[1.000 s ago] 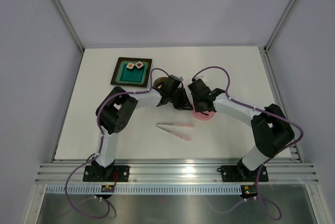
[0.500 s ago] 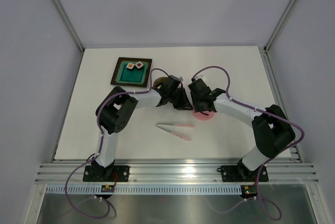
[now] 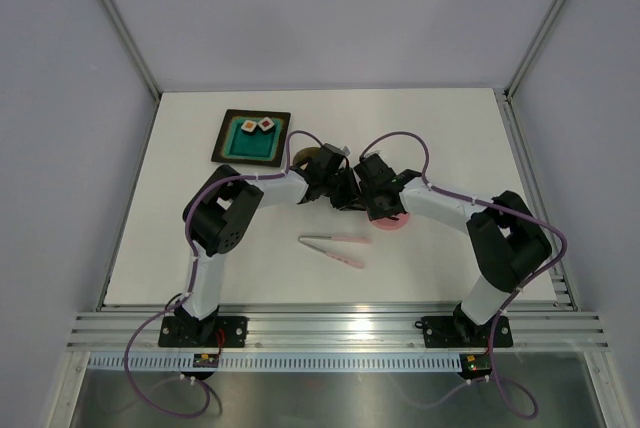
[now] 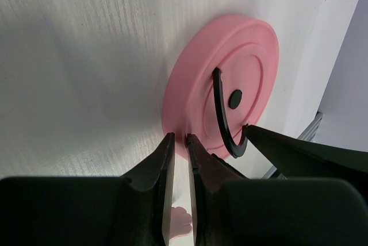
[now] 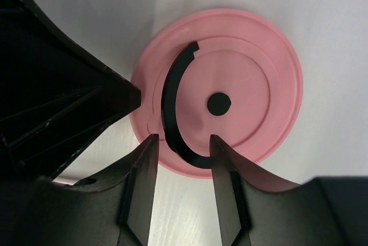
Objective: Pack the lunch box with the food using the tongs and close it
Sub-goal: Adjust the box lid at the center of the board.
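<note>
The pink lid (image 3: pixel 396 223) lies mid-table, also seen in the left wrist view as lid (image 4: pixel 253 45) and in the right wrist view as lid (image 5: pixel 261 79). My left gripper (image 4: pixel 178 138) (image 3: pixel 351 198) is shut on the lid's near rim, with only a thin gap between its jaws. My right gripper (image 5: pixel 183 141) (image 3: pixel 377 205) is open, its jaws straddling one end of the black handle (image 5: pixel 168 102). The tongs (image 3: pixel 335 245) lie loose in front of both grippers. The steel lunch box (image 3: pixel 303 156) is half hidden behind the left arm. Two food cubes (image 3: pixel 258 126) sit in the tray.
A black tray with a teal inside (image 3: pixel 225 145) stands at the back left. The two wrists crowd together over the lid. Grey walls close the table at the back and both sides.
My right gripper has shifted slightly left over the lid, closer to the left gripper, and its jaws have opened a little wider. The left gripper and lid have stayed put.
</note>
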Action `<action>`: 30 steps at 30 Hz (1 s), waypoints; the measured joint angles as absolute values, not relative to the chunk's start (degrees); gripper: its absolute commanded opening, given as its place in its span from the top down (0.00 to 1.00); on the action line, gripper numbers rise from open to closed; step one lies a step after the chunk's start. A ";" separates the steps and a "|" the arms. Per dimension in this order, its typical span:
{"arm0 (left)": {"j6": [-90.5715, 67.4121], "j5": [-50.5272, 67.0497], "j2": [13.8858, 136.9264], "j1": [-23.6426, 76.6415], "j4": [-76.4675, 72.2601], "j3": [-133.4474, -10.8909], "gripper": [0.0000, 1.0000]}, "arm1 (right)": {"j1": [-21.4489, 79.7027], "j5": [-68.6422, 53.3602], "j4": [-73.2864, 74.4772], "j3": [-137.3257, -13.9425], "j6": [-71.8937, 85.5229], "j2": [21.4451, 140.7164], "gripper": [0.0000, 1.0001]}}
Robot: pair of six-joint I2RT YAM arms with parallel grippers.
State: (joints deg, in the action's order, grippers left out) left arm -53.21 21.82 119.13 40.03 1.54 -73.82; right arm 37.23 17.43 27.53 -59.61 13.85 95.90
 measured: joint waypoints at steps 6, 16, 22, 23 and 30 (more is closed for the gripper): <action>-53.23 21.85 119.13 39.99 1.54 -73.82 0.84 | 37.26 19.38 28.29 -59.66 13.85 96.23 0.56; -53.60 22.11 119.35 40.01 0.69 -73.71 0.84 | 37.78 23.18 28.27 -59.68 15.33 96.07 0.61; -53.60 22.15 119.35 39.99 0.27 -73.47 0.84 | 37.82 24.58 28.32 -59.68 16.27 95.26 0.62; -53.60 22.15 119.35 39.99 0.30 -73.47 0.84 | 37.80 24.64 28.34 -59.68 16.29 95.04 0.62; -53.60 22.24 119.35 39.88 0.30 -73.47 0.84 | 37.01 24.23 28.38 -60.55 15.46 94.56 0.59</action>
